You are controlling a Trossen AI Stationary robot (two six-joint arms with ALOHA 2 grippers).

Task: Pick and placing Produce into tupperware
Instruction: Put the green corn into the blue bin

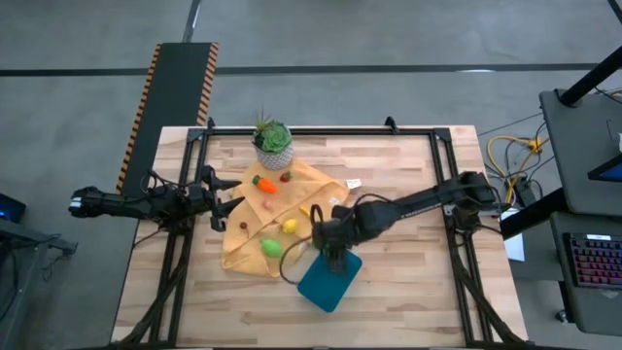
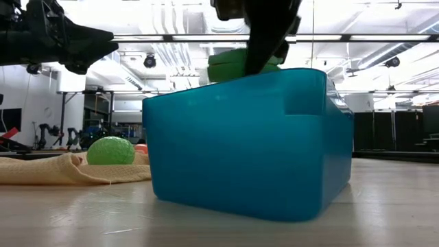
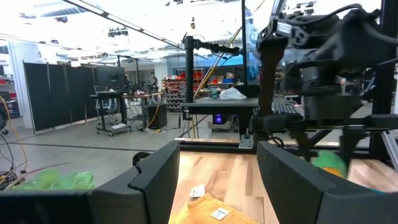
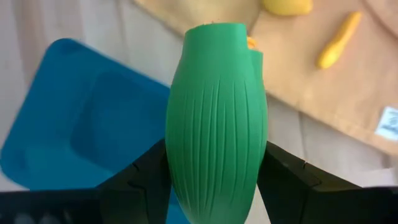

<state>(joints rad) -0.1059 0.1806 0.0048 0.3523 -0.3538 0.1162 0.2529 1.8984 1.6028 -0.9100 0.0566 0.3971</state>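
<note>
The teal tupperware (image 1: 328, 282) sits on the wood near the table's front, just off the mustard cloth (image 1: 248, 255). My right gripper (image 1: 335, 250) hovers over it, shut on a green ribbed oval piece (image 4: 216, 118) with a bit of orange at its far end. On the cloth lie the orange carrot (image 1: 264, 183), a dark red piece (image 1: 285, 177), a yellow piece (image 1: 290, 227), a slim yellow piece (image 4: 339, 40) and a green piece (image 1: 270, 248). My left gripper (image 1: 229, 208) waits open over the cloth's left edge. My right gripper pinches the green ribbed piece between its two fingers (image 4: 146, 180), which sit on opposite sides of its near end (image 4: 186, 183). The fingers come from above, pointing down. The piece is lifted clear, just above the tupperware's rim (image 2: 274, 74).
A potted green plant (image 1: 273, 142) stands at the cloth's far end. A black frame runs along the table's far edge and sides (image 1: 321, 129). In the low view a green round piece (image 2: 111, 149) rests on the cloth left of the tupperware (image 2: 247, 147).
</note>
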